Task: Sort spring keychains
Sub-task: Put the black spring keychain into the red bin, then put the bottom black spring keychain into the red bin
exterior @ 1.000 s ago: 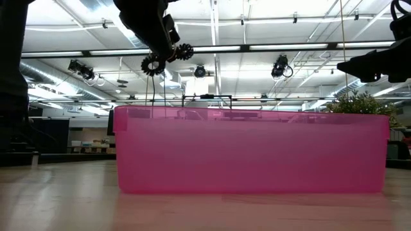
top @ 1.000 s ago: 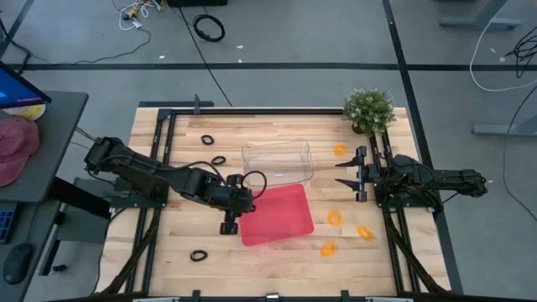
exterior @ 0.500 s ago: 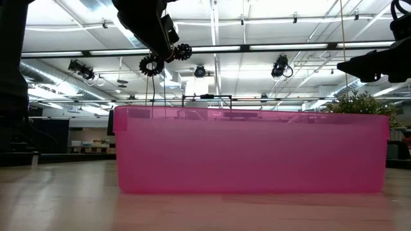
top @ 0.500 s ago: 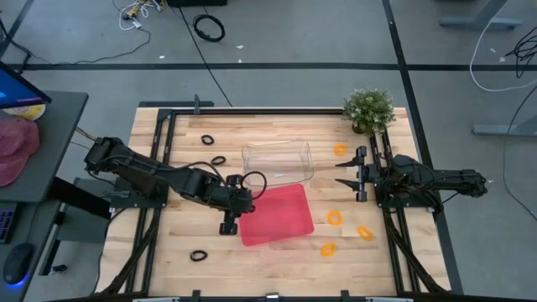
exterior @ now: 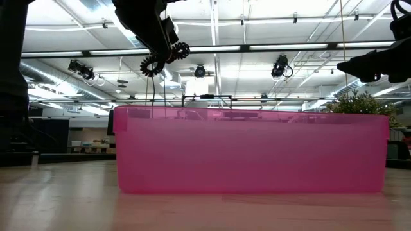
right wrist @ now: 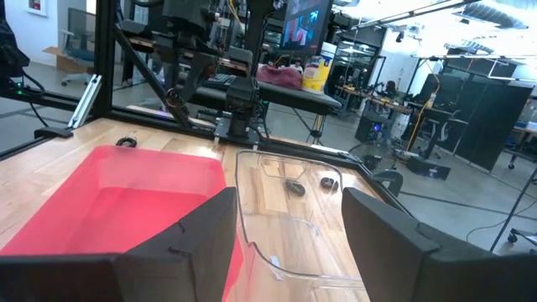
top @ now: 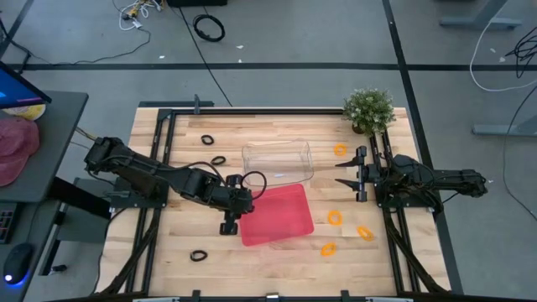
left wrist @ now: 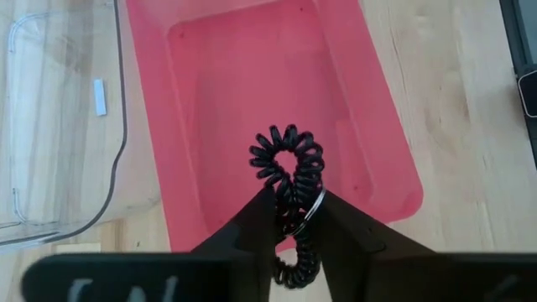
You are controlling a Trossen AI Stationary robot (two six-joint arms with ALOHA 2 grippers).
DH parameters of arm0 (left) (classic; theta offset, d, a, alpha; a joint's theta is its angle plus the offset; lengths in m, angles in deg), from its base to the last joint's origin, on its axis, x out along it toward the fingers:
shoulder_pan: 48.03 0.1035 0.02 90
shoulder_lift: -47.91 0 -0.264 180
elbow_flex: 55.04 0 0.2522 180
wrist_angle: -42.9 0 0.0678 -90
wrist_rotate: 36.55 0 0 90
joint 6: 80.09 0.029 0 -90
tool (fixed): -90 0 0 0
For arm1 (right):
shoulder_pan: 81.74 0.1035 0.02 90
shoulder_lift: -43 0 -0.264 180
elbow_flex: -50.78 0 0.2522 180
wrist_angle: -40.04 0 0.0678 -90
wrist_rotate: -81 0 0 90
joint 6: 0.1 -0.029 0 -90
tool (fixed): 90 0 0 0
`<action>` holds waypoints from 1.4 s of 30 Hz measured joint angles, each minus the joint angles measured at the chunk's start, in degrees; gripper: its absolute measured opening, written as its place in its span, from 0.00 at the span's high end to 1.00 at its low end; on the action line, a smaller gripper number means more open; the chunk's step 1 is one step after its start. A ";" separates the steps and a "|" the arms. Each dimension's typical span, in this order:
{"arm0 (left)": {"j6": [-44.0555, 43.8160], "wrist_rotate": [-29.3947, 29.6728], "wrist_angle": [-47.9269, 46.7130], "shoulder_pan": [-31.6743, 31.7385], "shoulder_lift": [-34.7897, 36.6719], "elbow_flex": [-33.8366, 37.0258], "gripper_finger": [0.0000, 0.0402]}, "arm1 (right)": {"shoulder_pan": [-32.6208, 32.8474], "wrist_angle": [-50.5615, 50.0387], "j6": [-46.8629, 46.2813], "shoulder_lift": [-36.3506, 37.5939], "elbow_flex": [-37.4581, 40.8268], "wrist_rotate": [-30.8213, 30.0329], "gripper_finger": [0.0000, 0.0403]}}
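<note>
Shifted only a touch since a second ago: black spring keychain (left wrist: 285, 164) hanging a shade higher and turned slightly in the low view, otherwise same spot above the red tray (top: 281, 214). Nothing else displaced on the bench; no keychain added to either bin.

Held between the fingers of the left gripper (left wrist: 289, 210), coil dangling free over the tray's floor, close to its left wall. Carried there, most likely, so as to fall inside on release. Pinched by the lower end, near its metal ring, leaving the loop to swing clear of the fingers. Grasping for now, though possibly starting to slacken; not clear enough to say the coil has been let go.

Parked at the bench's right edge, right gripper (top: 342, 174), fingers spread and empty, aimed across at the clear bin (top: 277, 161) and out of the left arm's way.

Sitting mid-bench, the clear bin, touching the red tray's far corner, seemingly meant for the other colour; nothing visible in it yet.

Waiting on the wood: two more black keychains (top: 206, 138) toward the far left corner, a third black one (top: 198, 255) by the near edge. Scattered along the right side, four orange keychains (top: 335, 217), one close to the potted plant (top: 369, 109) at the far right corner.

Judged very early in the sort: first black piece about to drop, seven to go.
</note>
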 joint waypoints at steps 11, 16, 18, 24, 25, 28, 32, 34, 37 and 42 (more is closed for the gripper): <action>-0.18 0.00 0.00 0.00 0.00 0.00 0.46 | -0.01 0.00 0.00 0.01 0.00 0.00 0.45; -0.25 0.00 0.00 0.00 0.00 0.00 0.36 | 0.01 0.00 0.00 -0.01 0.00 0.00 0.45; -0.26 0.00 0.00 0.00 0.00 0.00 0.33 | 0.01 0.00 0.00 0.00 0.01 0.00 0.45; -0.28 0.00 0.00 0.00 0.01 -0.02 0.31 | 0.00 0.00 0.00 -0.02 -0.01 0.00 0.45; -0.28 0.00 0.00 0.00 0.02 -0.03 0.31 | 0.00 0.00 0.00 0.00 0.00 0.00 0.45; -0.31 0.00 0.00 0.00 0.02 -0.04 0.31 | -0.01 0.00 0.00 0.01 -0.01 0.00 0.45; -0.31 0.00 0.00 0.00 0.02 -0.04 0.31 | 0.00 0.00 0.00 -0.01 0.00 0.00 0.45; -0.31 0.00 0.00 0.00 0.02 -0.04 0.31 | 0.01 0.00 0.00 -0.01 0.01 0.00 0.45; -0.32 0.00 0.00 0.00 0.02 -0.04 0.31 | 0.01 0.00 0.00 -0.02 0.01 0.00 0.45; -0.33 0.00 0.00 0.00 0.02 -0.04 0.31 | 0.01 0.00 0.00 0.00 0.01 0.00 0.45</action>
